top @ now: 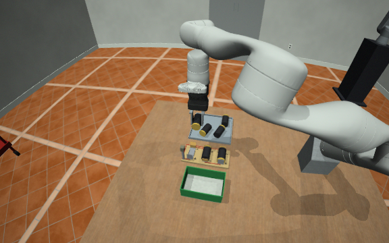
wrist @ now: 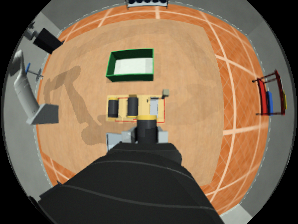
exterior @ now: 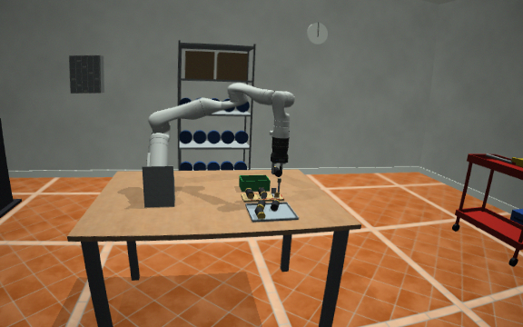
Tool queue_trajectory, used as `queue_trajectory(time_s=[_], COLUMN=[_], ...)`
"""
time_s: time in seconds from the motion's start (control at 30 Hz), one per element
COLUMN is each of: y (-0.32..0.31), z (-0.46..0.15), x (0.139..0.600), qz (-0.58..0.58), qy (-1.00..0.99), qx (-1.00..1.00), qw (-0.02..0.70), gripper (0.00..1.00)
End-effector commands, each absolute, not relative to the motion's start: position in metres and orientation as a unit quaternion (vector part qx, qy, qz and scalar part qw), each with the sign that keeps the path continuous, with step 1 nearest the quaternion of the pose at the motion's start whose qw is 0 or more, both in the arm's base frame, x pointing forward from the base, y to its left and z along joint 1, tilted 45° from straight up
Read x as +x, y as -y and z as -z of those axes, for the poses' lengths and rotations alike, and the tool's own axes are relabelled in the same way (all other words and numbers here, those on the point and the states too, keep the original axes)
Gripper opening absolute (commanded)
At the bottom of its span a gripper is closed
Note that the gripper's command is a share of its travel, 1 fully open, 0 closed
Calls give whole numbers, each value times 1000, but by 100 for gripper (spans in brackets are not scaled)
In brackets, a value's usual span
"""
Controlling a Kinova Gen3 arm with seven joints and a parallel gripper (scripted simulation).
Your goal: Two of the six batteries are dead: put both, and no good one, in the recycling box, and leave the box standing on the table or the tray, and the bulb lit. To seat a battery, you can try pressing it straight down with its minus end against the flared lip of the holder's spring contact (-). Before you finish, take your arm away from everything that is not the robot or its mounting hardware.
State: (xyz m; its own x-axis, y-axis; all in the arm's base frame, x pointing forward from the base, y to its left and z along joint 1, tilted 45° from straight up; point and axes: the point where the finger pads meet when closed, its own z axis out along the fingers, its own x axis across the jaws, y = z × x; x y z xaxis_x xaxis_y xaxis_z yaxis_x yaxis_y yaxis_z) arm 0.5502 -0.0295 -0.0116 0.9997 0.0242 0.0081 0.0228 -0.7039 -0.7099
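My gripper [top: 197, 119] [wrist: 147, 132] is shut on a black battery [top: 197, 120] [wrist: 147, 131], its gold end facing the holder side. It is above the left part of the blue-grey tray [top: 212, 120] [exterior: 288, 215]. Three batteries [top: 205, 129] [top: 219, 131] [top: 225, 121] lie on the tray. The wooden holder [top: 198, 159] has two batteries [top: 206, 153] [top: 221, 154] [wrist: 132, 106] [wrist: 113, 107] side by side; its slot nearest the bulb is empty. The bulb [top: 182, 152] [wrist: 165, 92] looks grey and unlit. The green recycling box [top: 202, 197] [exterior: 254, 183] [wrist: 131, 78] stands upright and empty on the table.
The holder lies between the tray and the box. The arm's grey base block [top: 317, 160] [exterior: 158, 186] stands on the table [top: 255, 216] [exterior: 198, 224], well to one side. A red trolley [exterior: 493, 215] [wrist: 263, 95] stands on the floor beyond the table edge.
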Motion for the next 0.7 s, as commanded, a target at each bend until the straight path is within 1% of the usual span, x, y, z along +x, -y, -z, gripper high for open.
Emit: queue_trajectory(time_s=[0.0, 0.03, 0.23, 0.37, 0.67], y=[55, 55, 107, 131, 151], z=[37, 37, 89, 113, 133], x=[540, 540, 517, 507, 498], qz=[-7, -7, -7, -7, -7], qy=[-5, -5, -5, -5, -5], qx=[-923, -923, -923, -923, -923], qw=[386, 386, 386, 386, 386], gripper=[57, 57, 57, 57, 57])
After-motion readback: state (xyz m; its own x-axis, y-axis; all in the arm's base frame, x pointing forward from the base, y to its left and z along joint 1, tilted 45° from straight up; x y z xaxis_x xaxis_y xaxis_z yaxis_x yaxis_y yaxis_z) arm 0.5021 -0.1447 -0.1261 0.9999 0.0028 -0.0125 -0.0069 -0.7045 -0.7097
